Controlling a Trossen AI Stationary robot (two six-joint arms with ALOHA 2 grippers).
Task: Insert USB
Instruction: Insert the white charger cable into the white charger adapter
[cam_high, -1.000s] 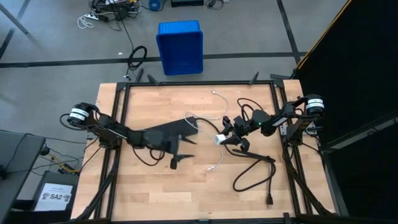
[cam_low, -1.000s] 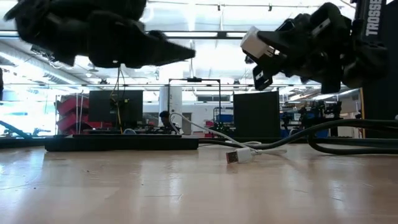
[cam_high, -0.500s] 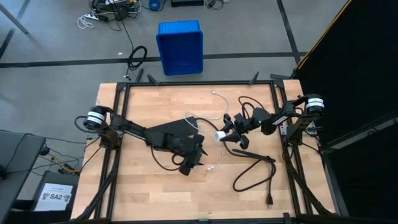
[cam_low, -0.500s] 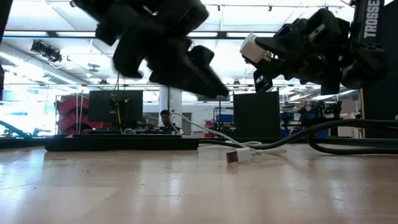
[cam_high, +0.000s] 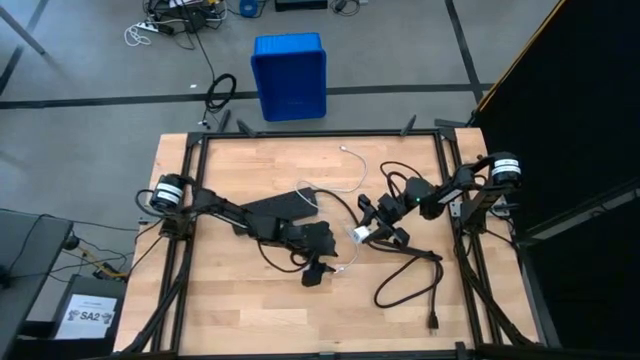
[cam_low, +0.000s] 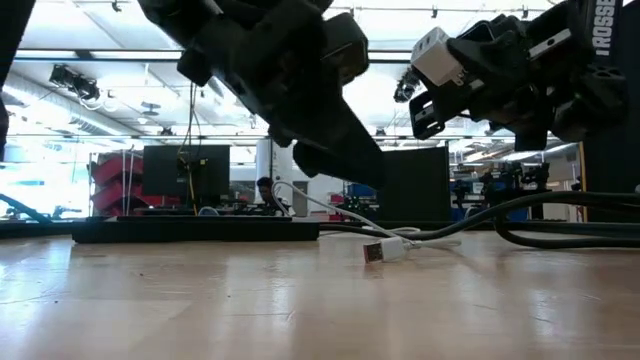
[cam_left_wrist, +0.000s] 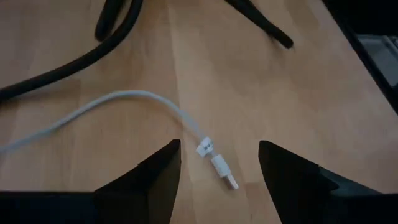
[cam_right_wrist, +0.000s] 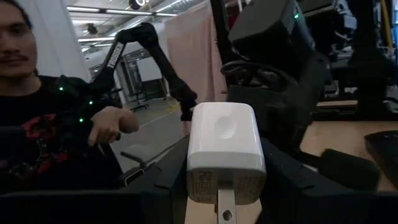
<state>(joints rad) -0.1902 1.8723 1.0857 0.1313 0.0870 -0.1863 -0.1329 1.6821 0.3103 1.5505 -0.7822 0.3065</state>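
The USB is a thin white cable (cam_high: 335, 190) lying slack on the table. One small plug (cam_left_wrist: 224, 174) rests flat on the wood, and shows in the low view as plug (cam_low: 375, 252). My left gripper (cam_left_wrist: 219, 149) is open and hovers just above this plug end, one finger on either side, touching nothing; it shows in the high view as left gripper (cam_high: 318, 272). My right gripper (cam_high: 362, 232) is shut on a white charger block (cam_right_wrist: 224, 149), held in the air at mid-table right. My right gripper pinches the white charger block by its lower sides (cam_right_wrist: 194, 186) between the two fingers. The block (cam_low: 440, 55) is lifted well clear of the table, and its rounded end sticks out past the fingertips.
A black power strip (cam_low: 190, 232) lies at mid-table under my left arm. Its thick black cord (cam_high: 410, 280) loops over the table's right half and ends in a plug (cam_high: 435, 322). A blue bin (cam_high: 290, 75) stands on the floor beyond. A person (cam_right_wrist: 56, 124) sits beyond the table.
My left arm has swung toward the table's right and near edge and dropped over the cable's plug end, its fingers staying open. My right gripper has shifted slightly toward the right with the charger block. The cable has not moved.
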